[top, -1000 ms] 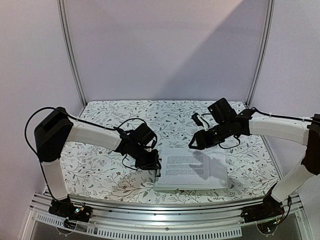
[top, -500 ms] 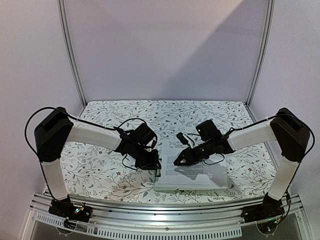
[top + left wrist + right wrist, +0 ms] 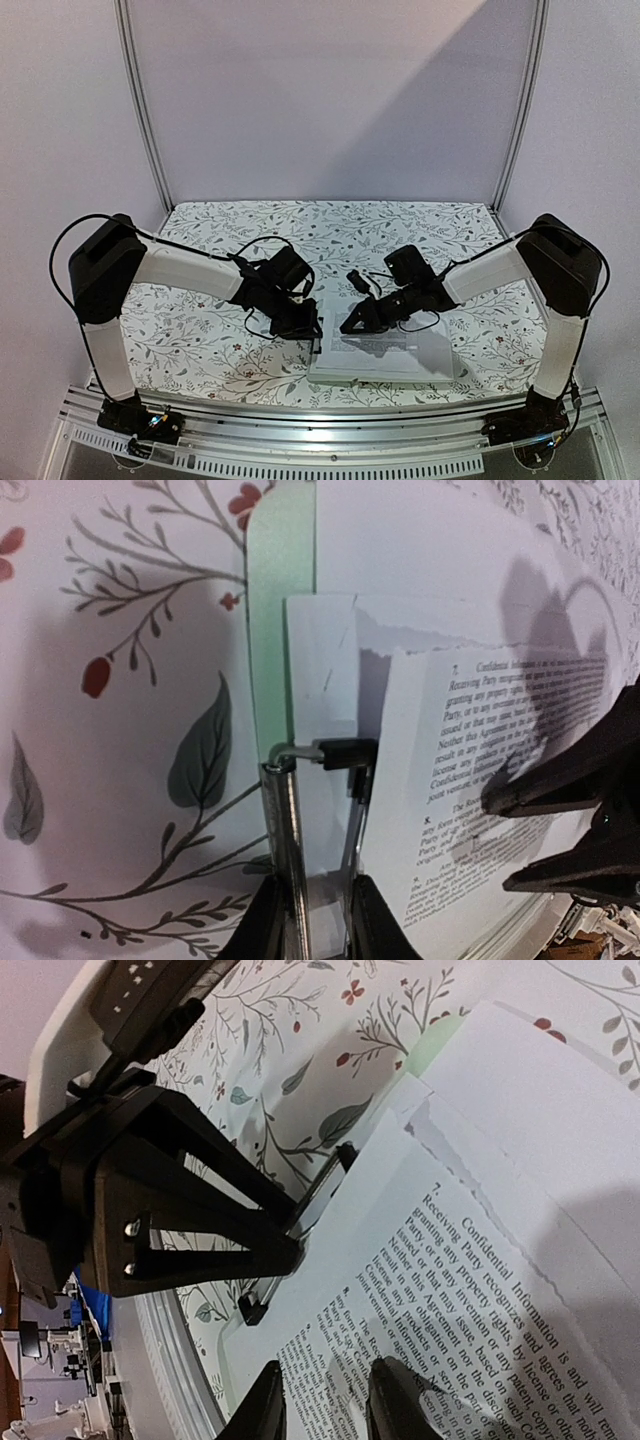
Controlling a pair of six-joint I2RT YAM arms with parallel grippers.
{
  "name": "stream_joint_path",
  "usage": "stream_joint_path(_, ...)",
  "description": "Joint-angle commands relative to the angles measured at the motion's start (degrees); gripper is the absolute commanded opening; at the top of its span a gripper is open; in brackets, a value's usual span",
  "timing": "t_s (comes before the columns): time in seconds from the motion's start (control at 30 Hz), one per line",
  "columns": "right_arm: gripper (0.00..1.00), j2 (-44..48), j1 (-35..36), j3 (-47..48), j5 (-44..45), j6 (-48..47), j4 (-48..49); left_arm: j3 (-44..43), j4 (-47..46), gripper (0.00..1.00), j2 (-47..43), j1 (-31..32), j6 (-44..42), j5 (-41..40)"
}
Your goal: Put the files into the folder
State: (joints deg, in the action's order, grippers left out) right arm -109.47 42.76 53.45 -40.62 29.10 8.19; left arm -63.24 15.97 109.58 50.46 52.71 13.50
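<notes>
The files lie as a white stack on the pale green folder; the top sheet shows printed text. My left gripper is shut on the folder's metal clip at the stack's left edge, one finger on each side of its lever. A green strip of folder shows beyond the clip. My right gripper has come down on the printed sheet just right of the clip. Its jaws stand narrowly apart with both tips on the paper, and flat text shows between them.
The floral tablecloth surrounds the folder. A metal rail runs along the near table edge, close to the stack. The two grippers sit very near each other at the clip, the left gripper's black fingers just beside my right gripper.
The right gripper swung left and down from above the stack's far side onto the printed sheet near the clip, and its jaws narrowed. The left gripper stayed on the clip.
</notes>
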Motion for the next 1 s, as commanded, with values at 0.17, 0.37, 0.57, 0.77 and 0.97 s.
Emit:
stream_joint_path(0.17, 0.28, -6.43, 0.45, 4.18, 5.09, -0.99, -8.03, 3.13, 0.85, 0.0, 1.86, -0.58, 0.27, -0.71)
stream_joint_path(0.37, 0.28, -8.91, 0.42, 4.46, 6.0, -0.94, -10.16, 4.24, -1.54, 0.0, 0.41, -0.71, 0.55, -0.72)
stream_joint_path(0.57, 0.28, -11.09, 0.43, 5.59, 7.0, -0.53, -12.31, 5.63, -3.72, 0.0, -0.24, -1.03, 1.29, -0.26)
stream_joint_path(0.77, 0.28, -9.99, 0.43, 5.99, 8.02, 0.19, -17.15, 7.78, -5.07, 0.0, -0.29, -1.94, 2.31, 0.89)
stream_joint_path(0.97, 0.28, -7.86, 0.4, 7.88, 10.62, -0.35, -23.88, 7.34, -3.97, 0.0, 0.36, -2.19, 2.84, 0.34)
